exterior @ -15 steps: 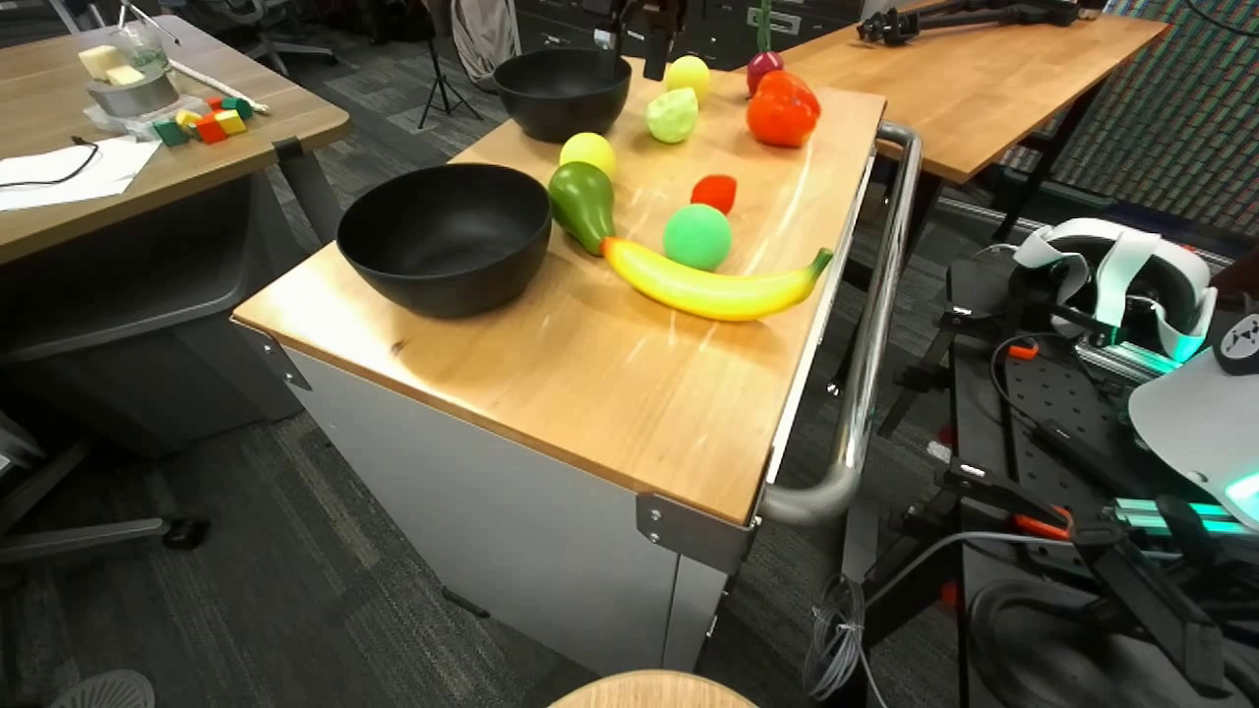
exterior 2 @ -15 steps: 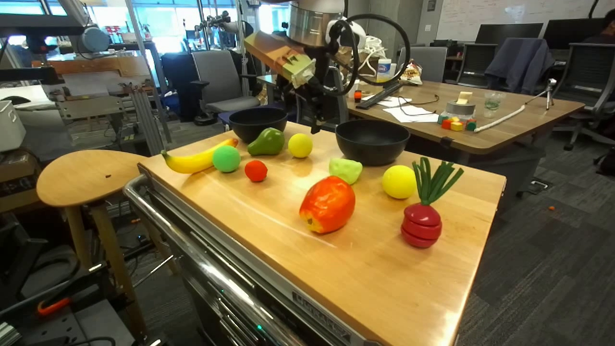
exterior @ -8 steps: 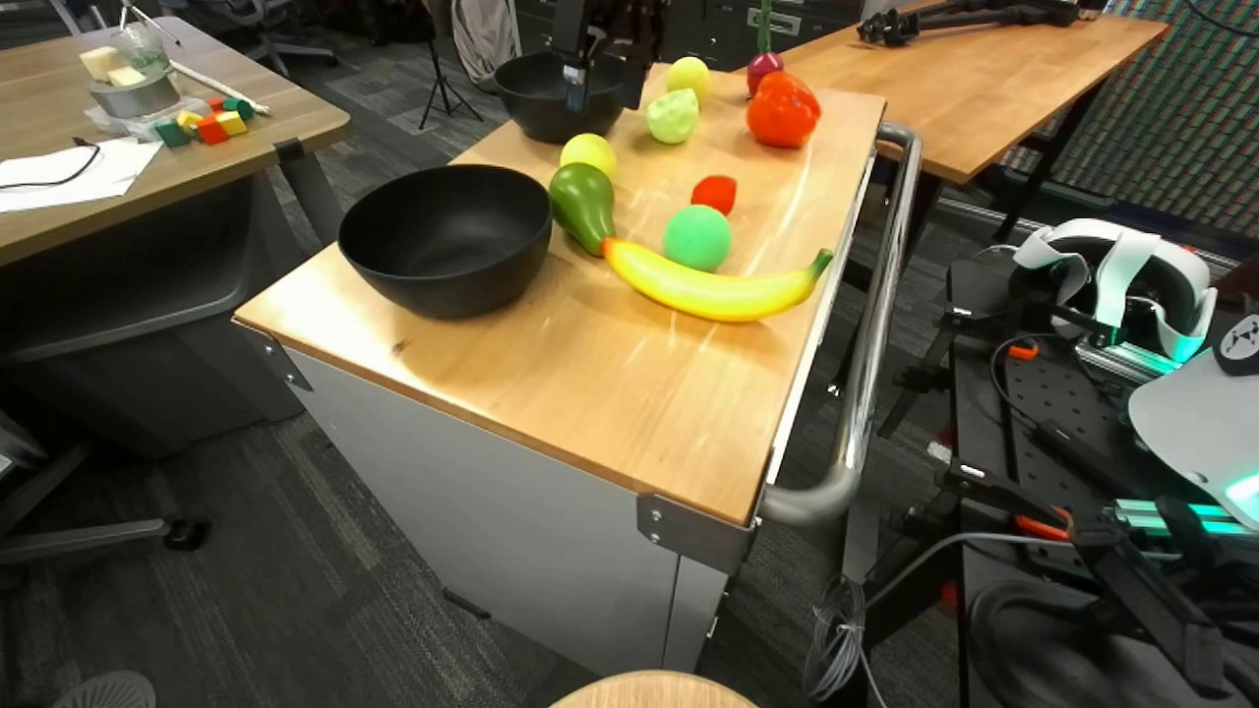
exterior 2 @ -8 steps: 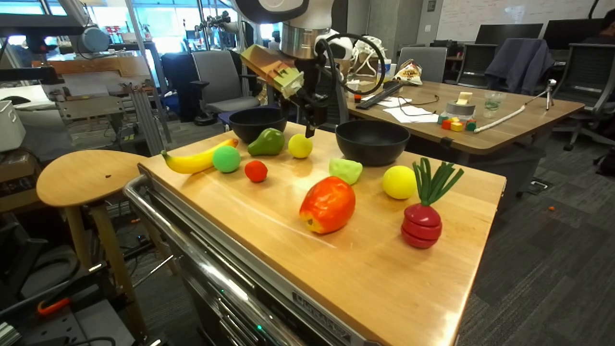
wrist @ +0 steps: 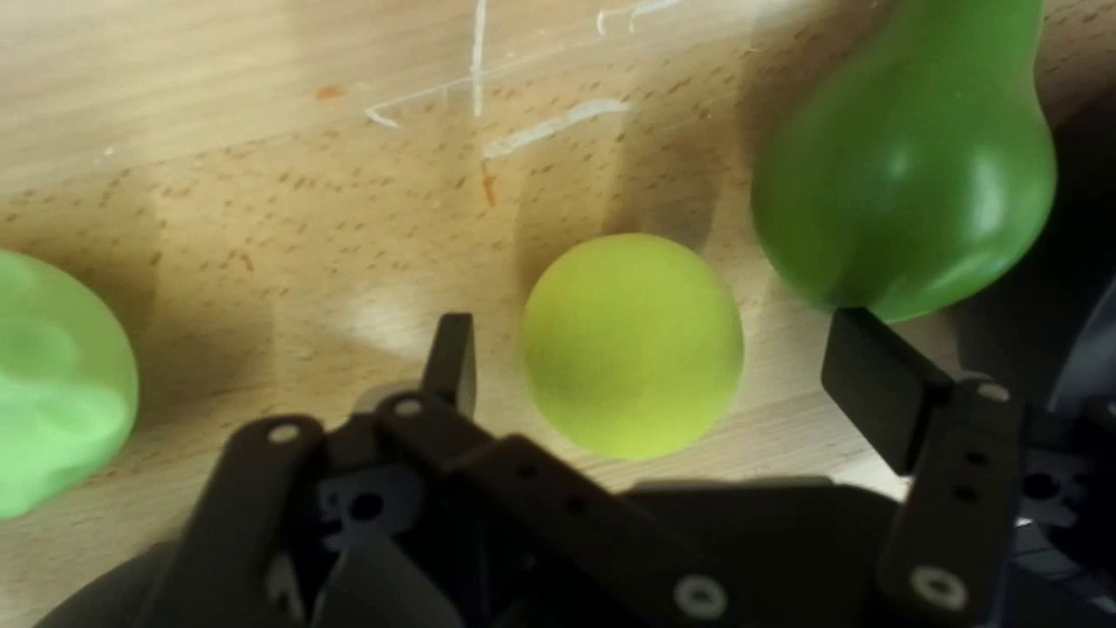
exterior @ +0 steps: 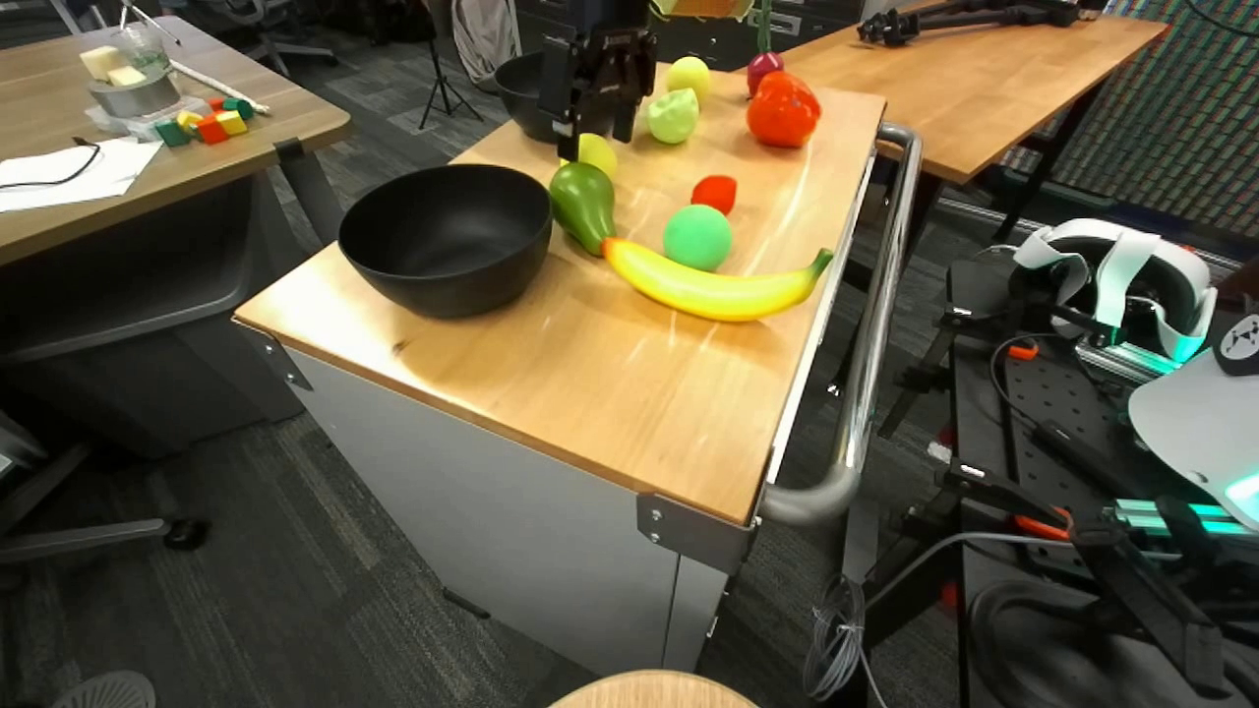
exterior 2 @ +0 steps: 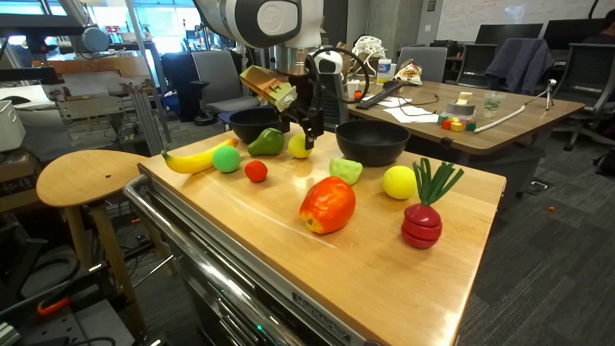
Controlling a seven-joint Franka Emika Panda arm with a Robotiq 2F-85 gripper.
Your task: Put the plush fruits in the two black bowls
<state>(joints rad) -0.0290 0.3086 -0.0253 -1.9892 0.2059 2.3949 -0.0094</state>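
Yellow fruit [wrist: 632,344] lies on the surface [wrist: 331,218], framed in the wrist view by the spread fingers [wrist: 451,358] of the hand [wrist: 652,349], which holds nothing. Best to lower straight, keep the nearer pad [wrist: 879,384] off the avocado [wrist: 911,192], squeeze softly, then lift clear before crossing to a black bowl [exterior: 448,236].

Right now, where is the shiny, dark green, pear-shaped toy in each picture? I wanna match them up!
In an exterior view, the shiny, dark green, pear-shaped toy is above the middle, slightly left.
In an exterior view, this toy sits slightly above and left of middle.
In the wrist view, this toy is upper right, cut off by the top edge.
Shared landmark: the round, matte yellow ball beside it, in all three views.
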